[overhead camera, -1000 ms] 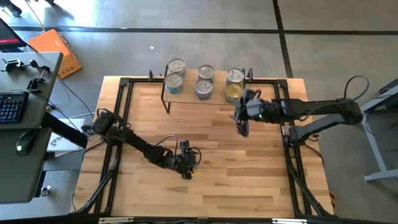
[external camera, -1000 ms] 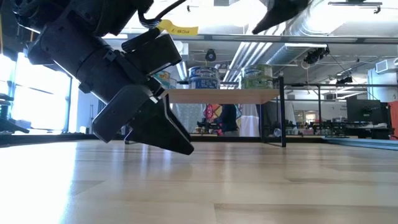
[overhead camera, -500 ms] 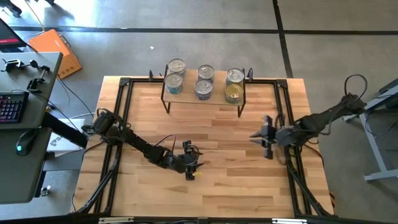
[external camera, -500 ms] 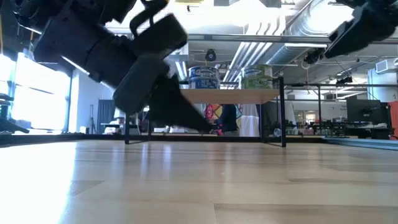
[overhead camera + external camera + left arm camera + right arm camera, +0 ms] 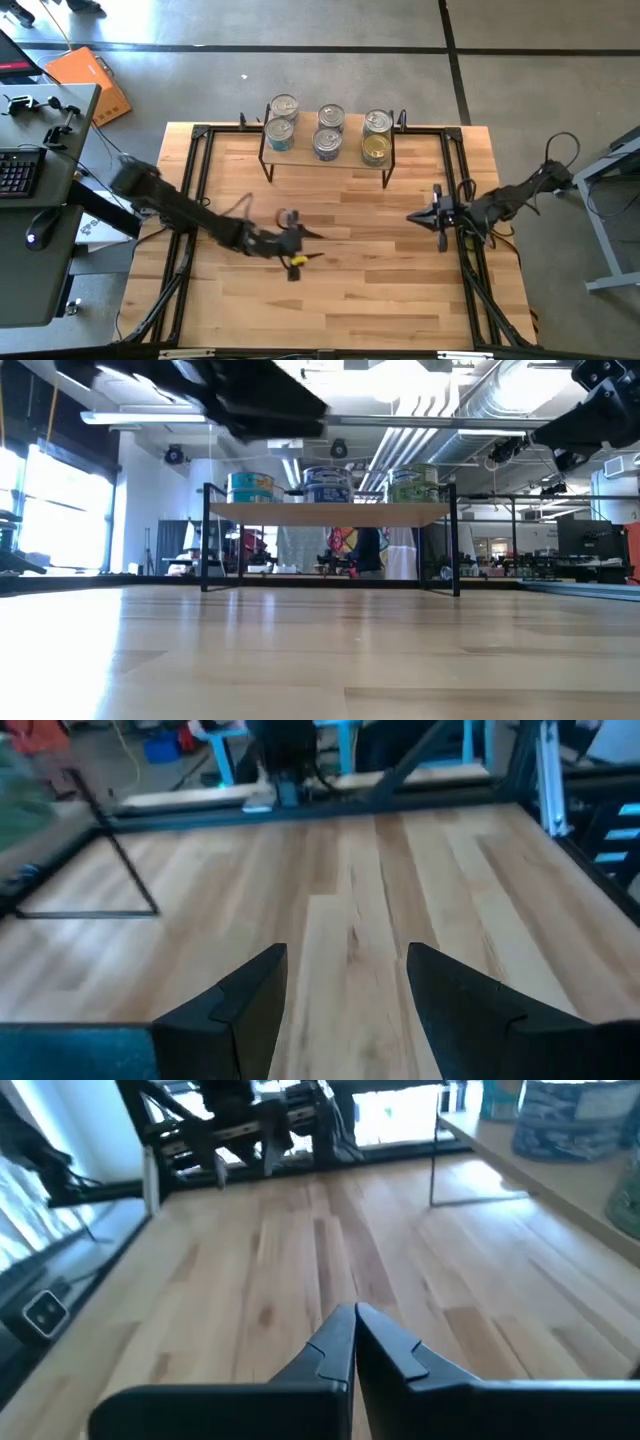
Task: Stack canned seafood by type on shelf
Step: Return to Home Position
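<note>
Several cans of seafood stand in three pairs on the shelf at the table's far middle. Most are silver-topped; one at the right front is gold-topped. The low view shows the shelf board on thin black legs with the cans on top. My left gripper hovers over the table's middle, open, with nothing between its fingers. My right gripper hangs near the table's right edge, shut and empty, pointing toward the left edge.
Black metal frame rails run along the table's left, right and far sides. A desk with a keyboard stands left of the table, and an orange box lies on the floor. Bare wood lies between the arms and the near edge.
My right gripper has drawn back from the shelf's right end toward the table's right and near edges, and its fingers have come together. My left gripper has risen from just above the tabletop, out of the low view's middle, and shifted slightly toward the far edge.
</note>
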